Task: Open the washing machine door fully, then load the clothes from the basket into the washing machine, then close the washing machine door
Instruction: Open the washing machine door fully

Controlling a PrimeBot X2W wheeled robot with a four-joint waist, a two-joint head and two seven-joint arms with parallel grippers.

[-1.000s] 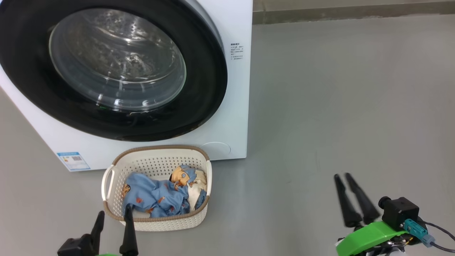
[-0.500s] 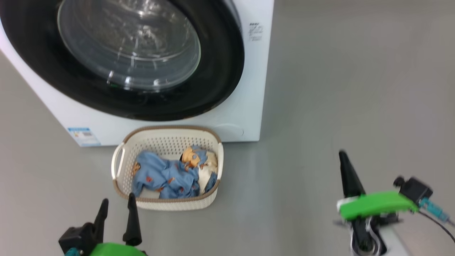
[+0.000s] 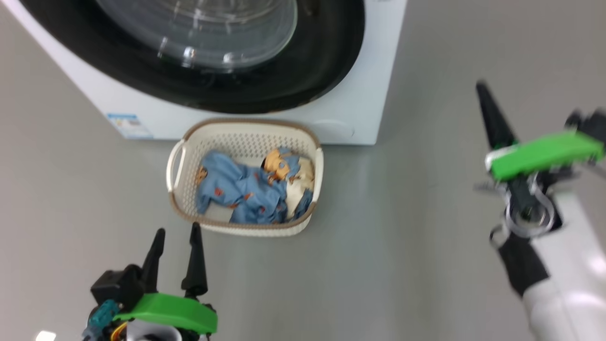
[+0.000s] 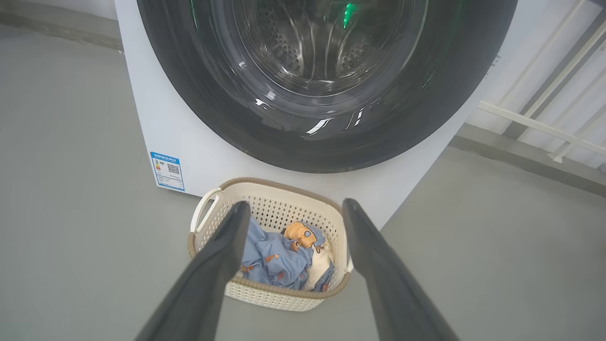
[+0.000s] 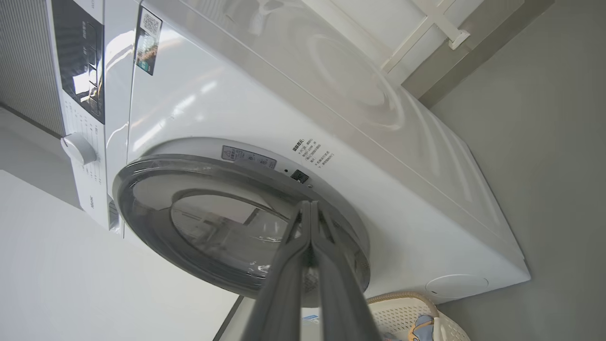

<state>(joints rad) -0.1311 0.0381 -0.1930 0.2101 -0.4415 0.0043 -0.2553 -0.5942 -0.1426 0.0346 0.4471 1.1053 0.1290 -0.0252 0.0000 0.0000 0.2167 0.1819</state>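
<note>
— White and box-shaped: is the big front-loading washing machine (image 3: 369,109) what is seen at the top of the head view?
— It is. Its large round glossy black door (image 3: 303,90), with the clear glass window, is slightly ajar, and a blue label sticker (image 3: 129,125) is stuck at a lower corner.
— Where is the small cream-white perforated plastic basket (image 3: 255,230) placed?
— On the grey floor (image 3: 402,246), just in front of the machine and below the door. The light blue and cream clothes (image 3: 241,192) with orange-brown prints are heaped inside it.
— And the hands?
— The left hand (image 3: 177,228) is held near the basket's closest rim, released, with nothing gripped. The right hand (image 3: 484,90) is raised well off to the right, blurred and clenched to a single point.
— What is given by the left wrist view?
— Basket and clothes are framed between two parted fingers (image 4: 213,265), with the door above.
— And the right wrist view?
— The fingers are pressed together, empty, in front of the door's rim. A corner of the basket is caught at the bottom.
</note>
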